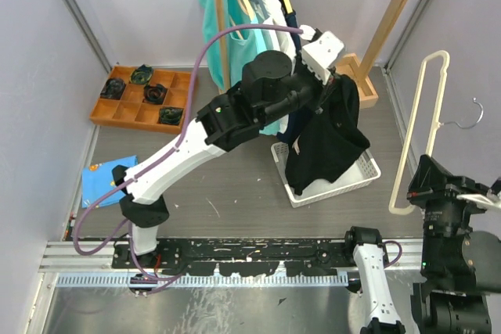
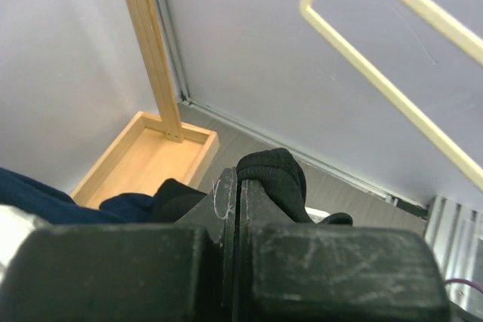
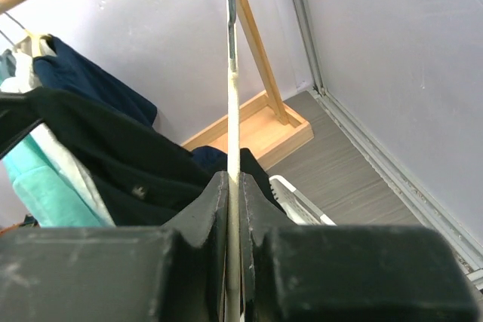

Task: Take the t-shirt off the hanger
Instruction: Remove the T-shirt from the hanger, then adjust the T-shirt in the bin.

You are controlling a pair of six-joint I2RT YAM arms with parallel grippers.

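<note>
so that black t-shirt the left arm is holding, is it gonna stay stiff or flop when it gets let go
Probably floppy: the black t-shirt hangs in loose folds from the left gripper, pinched at one spot. Likely light, since that small pinch carries it all. Dropped, it would probably crumple into the white basket rather than hold shape.

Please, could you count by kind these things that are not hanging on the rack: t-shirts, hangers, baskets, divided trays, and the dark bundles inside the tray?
black t-shirt: 1
cream hanger: 1
white basket: 1
divided wooden tray: 1
dark bundles in the tray: 4
Total: 8
</note>
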